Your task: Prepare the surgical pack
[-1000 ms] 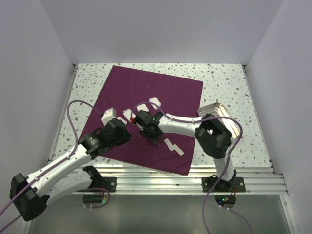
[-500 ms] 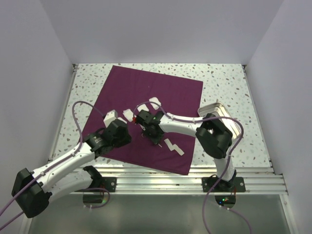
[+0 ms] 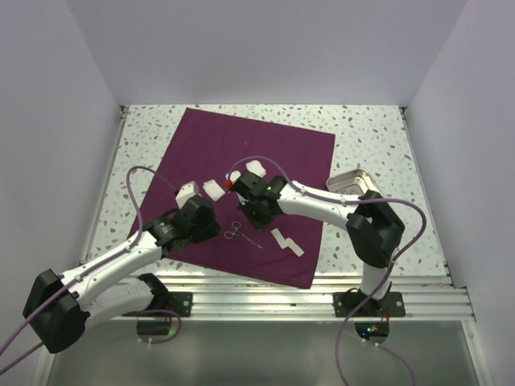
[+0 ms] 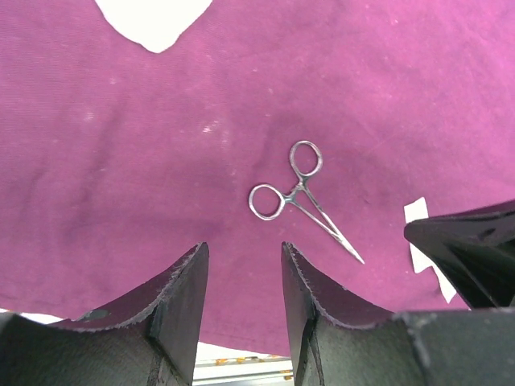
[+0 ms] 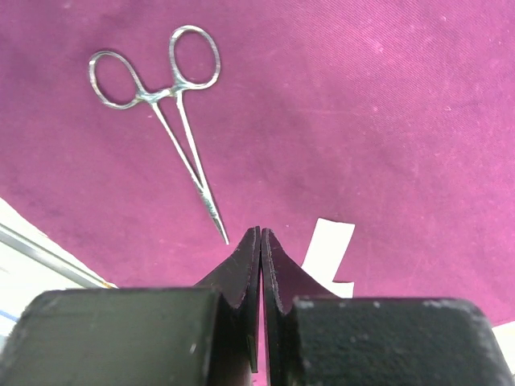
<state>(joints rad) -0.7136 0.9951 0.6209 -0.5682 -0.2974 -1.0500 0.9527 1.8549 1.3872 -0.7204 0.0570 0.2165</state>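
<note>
The clamp now lies bare on the open purple cloth, toward its near edge. The right fingers, pressed together and empty, have drawn back to its far side. The left fingers hover spread just left of it. Picking up the clamp likely comes next.

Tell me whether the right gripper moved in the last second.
Yes. The right gripper has shifted toward the far edge of the purple cloth, away from the zigzag gauze strip, uncovering the clamp.
</note>
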